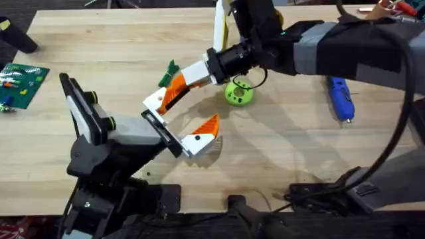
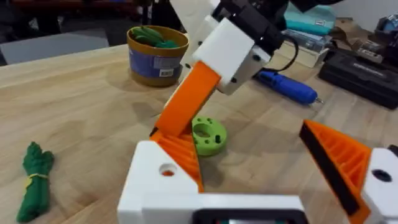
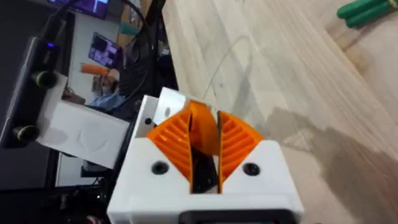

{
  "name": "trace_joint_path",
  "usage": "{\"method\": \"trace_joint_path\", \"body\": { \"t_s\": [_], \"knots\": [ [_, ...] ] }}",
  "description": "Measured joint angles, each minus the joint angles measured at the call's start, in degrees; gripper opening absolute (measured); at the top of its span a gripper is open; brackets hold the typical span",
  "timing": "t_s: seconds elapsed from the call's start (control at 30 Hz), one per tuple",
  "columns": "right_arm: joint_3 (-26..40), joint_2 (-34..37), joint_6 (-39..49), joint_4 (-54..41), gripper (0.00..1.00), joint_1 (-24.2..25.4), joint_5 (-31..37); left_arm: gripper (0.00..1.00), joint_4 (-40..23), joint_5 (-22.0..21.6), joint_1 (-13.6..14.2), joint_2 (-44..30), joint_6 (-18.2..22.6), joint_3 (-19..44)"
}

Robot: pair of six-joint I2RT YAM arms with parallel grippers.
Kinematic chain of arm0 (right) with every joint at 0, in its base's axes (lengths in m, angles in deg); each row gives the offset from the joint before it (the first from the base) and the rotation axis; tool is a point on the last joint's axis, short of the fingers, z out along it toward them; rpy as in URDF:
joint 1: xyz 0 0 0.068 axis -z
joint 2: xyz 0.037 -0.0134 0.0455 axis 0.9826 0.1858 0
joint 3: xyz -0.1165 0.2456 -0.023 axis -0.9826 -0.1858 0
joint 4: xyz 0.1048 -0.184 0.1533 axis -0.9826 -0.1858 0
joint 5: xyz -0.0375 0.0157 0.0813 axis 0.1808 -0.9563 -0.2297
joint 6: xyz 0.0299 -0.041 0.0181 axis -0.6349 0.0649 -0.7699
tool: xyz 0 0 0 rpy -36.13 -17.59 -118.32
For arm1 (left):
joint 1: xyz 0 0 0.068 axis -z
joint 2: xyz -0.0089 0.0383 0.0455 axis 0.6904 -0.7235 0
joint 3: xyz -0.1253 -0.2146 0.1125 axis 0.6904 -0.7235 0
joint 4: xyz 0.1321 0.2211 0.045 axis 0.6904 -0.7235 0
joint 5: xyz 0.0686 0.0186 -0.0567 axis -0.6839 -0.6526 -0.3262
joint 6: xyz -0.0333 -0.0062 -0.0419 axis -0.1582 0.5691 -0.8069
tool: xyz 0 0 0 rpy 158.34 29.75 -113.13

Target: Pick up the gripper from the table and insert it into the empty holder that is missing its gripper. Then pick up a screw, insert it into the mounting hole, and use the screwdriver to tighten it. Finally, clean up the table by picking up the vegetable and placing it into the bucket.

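The gripper, a white base with an orange tip, sits at the black holder on the end of the white-and-black left arm. My right gripper reaches in from the right and is shut on it; in the right wrist view its orange pads clamp the gripper. My left gripper is open, its fitted finger apart from the held piece. The dark-green vegetable lies just behind. The blue screwdriver lies to the right. The bucket stands at the back.
A round light-green disc with holes rests under the right arm's wrist. A green circuit board lies at the table's left edge. Dark cables run along the front edge. Bare wood lies front right.
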Motion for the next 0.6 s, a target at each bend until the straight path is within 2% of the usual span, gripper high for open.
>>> {"method": "trace_joint_path", "body": {
  "t_s": [0.2,0.3,0.43,0.5,0.53,0.6],
  "knots": [
    [0.0,0.02,0.11,0.64,0.249,0.36,-1.94,0.983,-0.13,6.95,1.75,0.0,0.49,0.0],
    [0.0,0.0,-0.09,0.72,0.336,0.88,-2.84,0.983,-0.2,8.75,1.77,0.0,0.51,0.0],
    [0.0,0.0,-0.49,0.81,0.661,2.3,-4.39,0.983,-0.24,9.66,1.77,0.0,0.51,0.0],
    [0.0,0.0,-0.68,0.71,0.927,2.88,-4.72,0.983,-0.24,9.84,1.77,0.0,0.51,0.0],
    [0.0,0.0,-0.64,0.83,0.975,3.2,-4.83,0.983,-0.24,9.97,1.77,-0.02,0.51,0.0],
    [0.0,0.0,-0.66,0.79,0.99,3.83,-5.02,0.983,-0.24,10.19,1.77,0.0,0.51,0.0]
  ]
}}
